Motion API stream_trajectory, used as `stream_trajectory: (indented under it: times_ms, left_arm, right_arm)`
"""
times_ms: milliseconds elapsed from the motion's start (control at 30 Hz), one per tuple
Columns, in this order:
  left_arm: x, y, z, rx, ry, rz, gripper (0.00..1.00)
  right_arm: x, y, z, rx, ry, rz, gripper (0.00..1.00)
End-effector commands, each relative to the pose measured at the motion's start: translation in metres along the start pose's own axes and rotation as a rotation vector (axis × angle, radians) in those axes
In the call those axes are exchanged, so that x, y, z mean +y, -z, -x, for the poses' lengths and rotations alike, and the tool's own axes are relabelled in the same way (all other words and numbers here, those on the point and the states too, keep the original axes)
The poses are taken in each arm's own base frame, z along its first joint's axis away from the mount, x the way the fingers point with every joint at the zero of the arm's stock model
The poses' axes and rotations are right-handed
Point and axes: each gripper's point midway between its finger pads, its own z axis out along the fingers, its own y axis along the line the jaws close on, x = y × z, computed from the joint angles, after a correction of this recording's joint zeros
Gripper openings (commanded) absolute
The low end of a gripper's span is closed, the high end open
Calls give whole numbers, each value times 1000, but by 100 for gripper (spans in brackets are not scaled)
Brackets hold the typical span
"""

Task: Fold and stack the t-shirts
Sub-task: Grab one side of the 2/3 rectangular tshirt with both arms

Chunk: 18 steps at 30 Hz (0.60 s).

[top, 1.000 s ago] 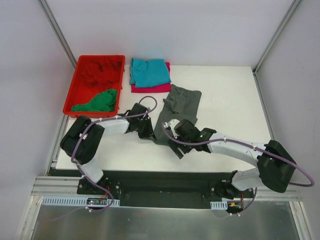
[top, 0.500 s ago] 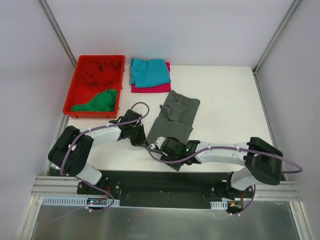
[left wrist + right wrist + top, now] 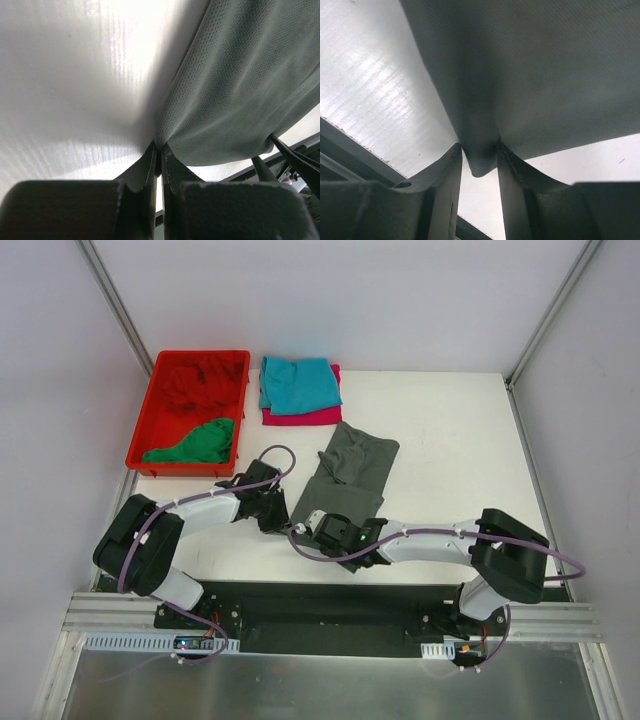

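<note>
The dark grey t-shirt [image 3: 360,455] lies stretched across the table's middle. My left gripper [image 3: 283,521] is shut on its near left corner; in the left wrist view the cloth [image 3: 240,100] bunches into the closed tips of that gripper [image 3: 159,147]. My right gripper [image 3: 325,537] is at the shirt's near hem. In the right wrist view the jaws of that gripper [image 3: 479,150] stand apart, with a fold of the grey cloth [image 3: 545,75] hanging between them. A folded teal shirt [image 3: 300,383] lies on a magenta one [image 3: 300,418] at the back.
The red bin [image 3: 200,354] stands at the back left with a red shirt [image 3: 200,380] and a green shirt [image 3: 195,443] inside. The table's near edge and a black rail run just below both grippers. Metal frame posts rise at the back corners.
My right arm slid left and nearer along the grey shirt to its near hem, its jaws narrowing round a fold. My left gripper drew the corner slightly left, flattening the shirt.
</note>
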Motion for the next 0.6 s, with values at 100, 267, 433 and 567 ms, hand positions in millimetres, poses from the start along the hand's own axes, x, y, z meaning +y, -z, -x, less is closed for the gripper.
stream_trajectory:
  times_ms: [100,267,433,567]
  left_arm:
    - [24,10,-9,2,32,83,0]
    - [23,10,-9,4,30,74,0]
    - [22,14,-10,-7,30,64,0]
    - [31,30,-12,-67,66,94,0]
  right_arm:
    - [-5,0,-15,84,-24,-43,33]
    - [0,-3,-16,83,-17,-18,25]
    - [23,1,-13,67,-5,89,3]
    - [56,27,5,-19,-8,251,1]
